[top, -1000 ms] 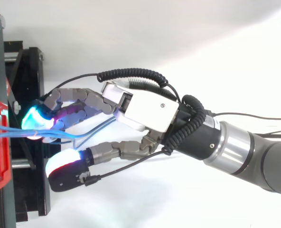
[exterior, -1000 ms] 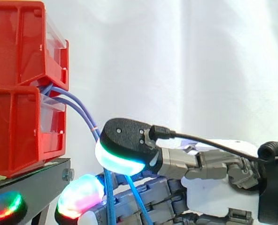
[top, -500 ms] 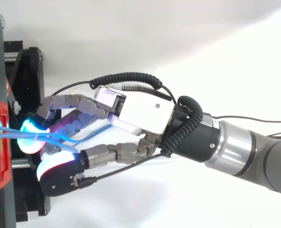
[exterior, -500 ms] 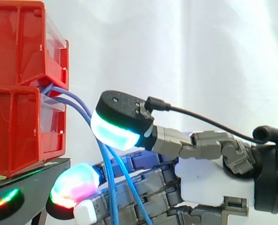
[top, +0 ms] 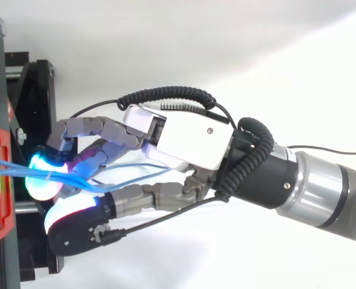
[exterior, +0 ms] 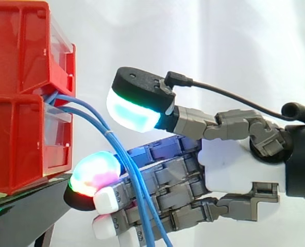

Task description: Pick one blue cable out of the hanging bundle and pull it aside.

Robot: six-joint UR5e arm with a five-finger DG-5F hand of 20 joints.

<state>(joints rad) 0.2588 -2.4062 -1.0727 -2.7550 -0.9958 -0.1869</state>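
Hand [exterior: 240,164] open, nothing held. Blue cables [exterior: 107,133] hang btw thumb [exterior: 137,103] & fingers [exterior: 163,177]; you'd close thumb on one.

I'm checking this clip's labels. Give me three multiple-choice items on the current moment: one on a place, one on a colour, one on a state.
1. Where do the blue cables come out?
A) between the two stacked bins
B) out of the upper bin's top
C) from below the lower bin

2. What colour are the bins?
A) yellow
B) red
C) grey

3. The robot hand is:
A) curled into a fist
B) pinching one cable
C) open, thumb lifted off the fingers

Answers:
1 A: the cables emerge at the seam between the bins.
2 B: both bins are red.
3 C: in the side view the thumb is raised above the straight fingers.
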